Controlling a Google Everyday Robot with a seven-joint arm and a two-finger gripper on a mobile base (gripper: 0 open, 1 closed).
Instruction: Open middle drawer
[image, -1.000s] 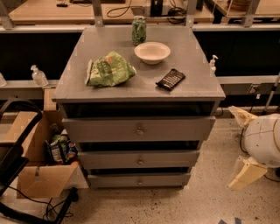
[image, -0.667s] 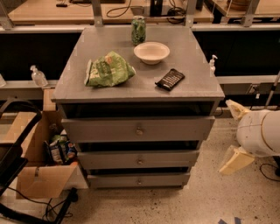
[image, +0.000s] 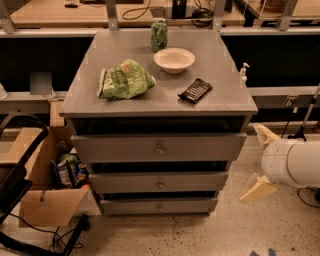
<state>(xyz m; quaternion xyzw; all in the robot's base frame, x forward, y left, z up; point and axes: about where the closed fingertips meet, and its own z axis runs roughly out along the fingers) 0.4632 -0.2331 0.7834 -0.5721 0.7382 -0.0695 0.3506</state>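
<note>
Under the desk's front edge (image: 160, 111), three grey fronts stacked. Between the taller top drawer (image: 159, 147) and the narrower bottom drawer (image: 159, 205) sits the middle drawer (image: 125, 183). Faces forward, toward the camera, with its small round knob (image: 160, 184) at centre. Runs long side to side, parallel to the desk's front edge, and looks pushed in, with a dark gap above.

Off the desk's front right corner, out over the speckled floor, hangs the gripper (image: 250, 162) on a fat white arm (image: 292, 162). Stands spread wide, with one cream finger (image: 265, 134) up and the other low, and pinches nothing. Touches no drawer. Lies to the right of the middle drawer's right end, apart from it, at about the height of the top two fronts and well apart from the knob.

On the desk top: a green crisp bag (image: 125, 79) toward the left edge, a pale bowl (image: 174, 60) and a green can (image: 159, 34) near the back edge, and a dark flat packet (image: 195, 90) toward the front right corner. Below the left edge, an open cardboard box (image: 47, 200) on the floor.
</note>
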